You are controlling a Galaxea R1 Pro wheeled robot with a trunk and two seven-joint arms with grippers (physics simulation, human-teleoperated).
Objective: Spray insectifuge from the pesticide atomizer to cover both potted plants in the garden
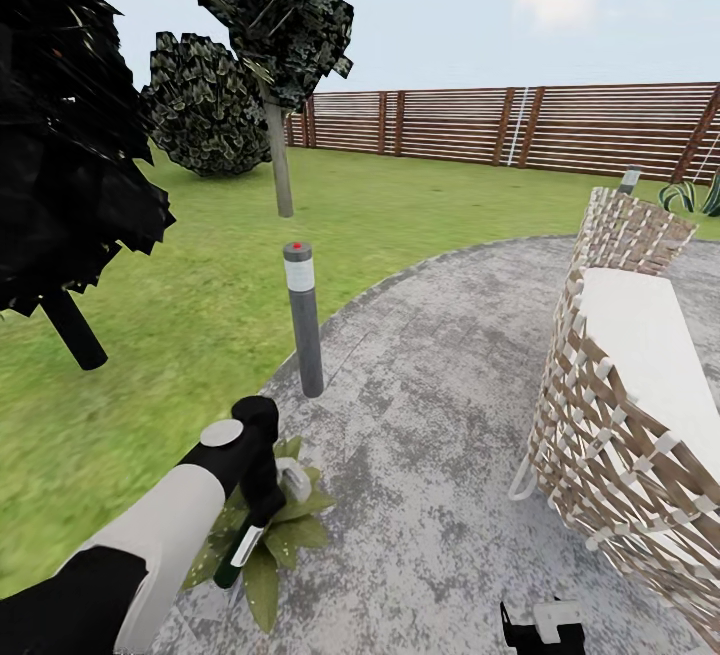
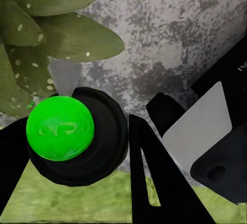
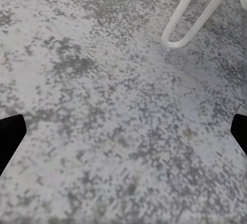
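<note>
Left claw (image 1: 262, 513) grips one atomizer (image 1: 243, 547), bottle slanting down over the single plant (image 1: 270, 535) at the patio (image 1: 420, 415) edge, near one bollard (image 1: 303, 320). From the left wrist, the bottle's green button (image 2: 60, 127) sits between dark fingers (image 2: 154, 183), speckled leaves beyond. Right claw (image 3: 123, 131) hangs with fingers spread wide above bare patio, beside one woven chair (image 1: 620, 405).

An outdoor garden: green lawn (image 1: 200, 315) across the left, dark trees (image 1: 70, 135) upper left, a brown slatted fence (image 1: 520, 125) along the back, a grey stone patio (image 1: 440, 415) centre with a bollard lamp (image 1: 303, 320) and woven chair (image 1: 620, 405) at right
</note>
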